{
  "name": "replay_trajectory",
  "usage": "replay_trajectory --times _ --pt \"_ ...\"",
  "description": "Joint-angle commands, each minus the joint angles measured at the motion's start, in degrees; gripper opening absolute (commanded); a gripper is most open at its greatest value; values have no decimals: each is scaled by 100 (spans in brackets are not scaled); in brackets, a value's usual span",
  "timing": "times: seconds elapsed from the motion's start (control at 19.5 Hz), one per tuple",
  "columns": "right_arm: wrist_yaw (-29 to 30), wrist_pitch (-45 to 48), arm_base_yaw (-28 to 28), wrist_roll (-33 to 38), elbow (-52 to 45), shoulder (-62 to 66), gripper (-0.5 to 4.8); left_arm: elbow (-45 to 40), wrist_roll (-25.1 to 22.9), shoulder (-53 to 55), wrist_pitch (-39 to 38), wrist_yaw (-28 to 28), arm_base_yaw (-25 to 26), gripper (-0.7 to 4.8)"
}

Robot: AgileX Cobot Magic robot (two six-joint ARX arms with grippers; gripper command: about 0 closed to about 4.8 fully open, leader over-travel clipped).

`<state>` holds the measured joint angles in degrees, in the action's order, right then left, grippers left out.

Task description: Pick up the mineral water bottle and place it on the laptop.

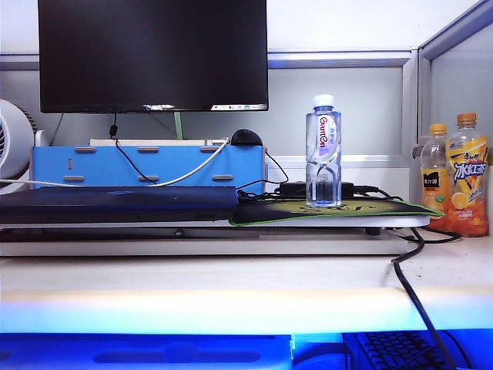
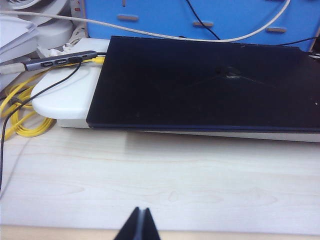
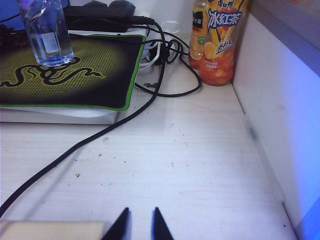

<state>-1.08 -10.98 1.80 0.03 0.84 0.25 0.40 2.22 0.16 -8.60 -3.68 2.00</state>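
Note:
The mineral water bottle [image 1: 323, 154], clear with a white cap and a "Ganten" label, stands upright on the green-edged mouse pad [image 1: 339, 210]; its lower half [image 3: 47, 35] shows in the right wrist view. The laptop [image 1: 115, 202] lies closed and flat to the bottle's left, a dark slab [image 2: 210, 85] on a white riser. My left gripper [image 2: 141, 210] is shut and empty, low over the bare desk in front of the laptop. My right gripper [image 3: 141, 210] hangs open by a narrow gap, empty, well short of the mouse pad [image 3: 65, 75]. Neither gripper shows in the exterior view.
Two orange-capped drink bottles [image 1: 468, 177] stand at the far right by the partition wall [image 3: 280, 100]. A black cable [image 3: 100, 135] runs across the desk. A monitor [image 1: 154, 54] and a blue box [image 1: 146, 166] stand behind. Yellow cable [image 2: 20, 110] and a USB hub [image 2: 60, 61] lie beside the laptop.

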Motion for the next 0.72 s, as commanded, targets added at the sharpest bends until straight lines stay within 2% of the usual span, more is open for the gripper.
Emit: replay_trajectory --times 0.05,0.46,0.62,0.72 --pt "-11 -28 2 24 2 4 72 0 -7 -11 -11 -20 2 -2" --pt "-11 -28 2 22 2 4 72 0 -9 -11 -11 -20 2 -2" --pt "-11 280 4 101 2 4 72 0 -9 -11 -11 -20 2 -2" --pt "-4 1045 33 1021 2 4 72 0 -7 -11 -11 -17 2 -2"
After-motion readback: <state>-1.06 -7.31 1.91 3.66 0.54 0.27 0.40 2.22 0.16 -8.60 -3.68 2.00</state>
